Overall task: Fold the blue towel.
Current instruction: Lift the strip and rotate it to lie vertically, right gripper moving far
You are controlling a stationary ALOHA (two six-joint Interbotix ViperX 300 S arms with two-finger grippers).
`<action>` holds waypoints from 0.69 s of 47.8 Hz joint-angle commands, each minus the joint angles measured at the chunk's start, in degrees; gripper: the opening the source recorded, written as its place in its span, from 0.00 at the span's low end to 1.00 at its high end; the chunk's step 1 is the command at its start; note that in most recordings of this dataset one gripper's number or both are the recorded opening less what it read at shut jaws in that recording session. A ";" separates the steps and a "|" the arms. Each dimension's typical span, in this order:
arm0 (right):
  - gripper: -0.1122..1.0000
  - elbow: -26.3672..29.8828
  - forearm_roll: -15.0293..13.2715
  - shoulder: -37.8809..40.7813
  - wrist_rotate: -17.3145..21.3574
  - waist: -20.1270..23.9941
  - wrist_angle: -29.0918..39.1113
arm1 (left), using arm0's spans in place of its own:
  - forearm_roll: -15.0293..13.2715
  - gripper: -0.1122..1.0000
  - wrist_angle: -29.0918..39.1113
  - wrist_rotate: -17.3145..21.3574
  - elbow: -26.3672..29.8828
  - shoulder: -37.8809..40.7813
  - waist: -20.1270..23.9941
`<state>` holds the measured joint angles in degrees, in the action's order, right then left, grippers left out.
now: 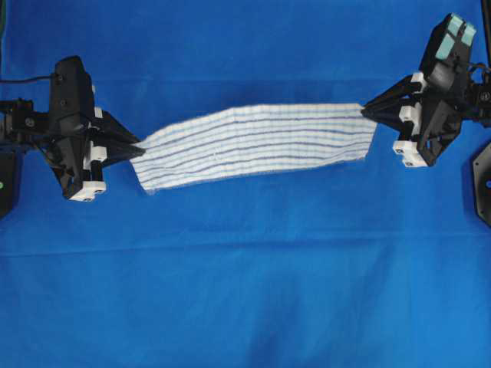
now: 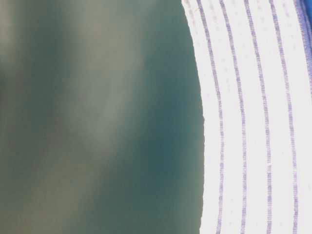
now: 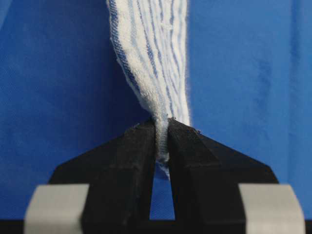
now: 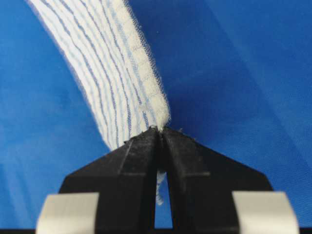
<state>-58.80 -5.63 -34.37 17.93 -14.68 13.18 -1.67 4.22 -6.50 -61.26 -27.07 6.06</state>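
The blue towel [image 1: 253, 143], white with thin blue stripes, hangs stretched between my two grippers above the blue table covering [image 1: 245, 291]. My left gripper [image 1: 138, 146] is shut on its left end; the cloth [image 3: 153, 63] is pinched between the black fingertips [image 3: 139, 141]. At the towel's right end my right gripper [image 1: 366, 107] is shut on a corner, and the cloth [image 4: 109, 73] runs away from the fingertips [image 4: 146, 141]. The table-level view is filled at the right by the towel [image 2: 253, 126], very close and overexposed.
A black arm base [image 1: 479, 184] stands at the right edge and another [image 1: 6, 184] at the left edge. The blue covering lies nearly smooth across the whole table. Left of the towel the table-level view is a dark blur.
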 commanded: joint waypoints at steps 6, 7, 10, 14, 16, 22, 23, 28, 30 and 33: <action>0.14 2.99 -1.14 3.60 -0.09 -2.02 -2.02 | -0.09 0.13 -3.69 -1.49 3.08 2.81 -3.16; 0.14 3.34 -1.23 4.04 -0.09 -2.29 -2.11 | -0.09 0.13 -4.31 -1.67 3.78 3.69 -4.13; 0.14 4.48 -1.58 5.36 -0.09 -3.08 -2.46 | -0.09 0.13 -5.19 -1.93 5.19 5.54 -5.98; 0.14 6.50 -2.02 7.21 -0.09 -4.39 -3.08 | -0.09 0.13 -5.80 -1.93 7.56 8.09 -8.17; 0.14 7.56 -2.37 7.91 -0.09 -5.01 -3.16 | -0.09 0.13 -5.89 -1.85 9.32 9.84 -9.40; 0.15 11.34 -3.78 9.93 -0.35 -7.12 -3.25 | -0.09 0.13 -5.98 -1.67 14.41 14.33 -11.69; 0.14 11.87 -4.04 10.28 -0.35 -7.47 -3.25 | -0.09 0.13 -5.98 -1.58 15.21 14.94 -12.04; 0.14 15.03 -6.15 11.95 -0.35 -9.14 -3.25 | 0.00 0.13 -5.98 -1.41 19.60 18.19 -13.45; 0.14 16.00 -6.94 12.66 -0.35 -9.67 -3.25 | 0.00 0.13 -5.89 -1.32 21.80 19.78 -13.97; 0.14 17.40 -7.82 13.80 -0.35 -10.55 -3.25 | 0.00 0.13 -5.89 -1.32 24.43 21.53 -14.41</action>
<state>-44.21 -12.39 -21.09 17.67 -24.26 10.46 -1.67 -1.23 -7.91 -41.13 -6.86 -7.65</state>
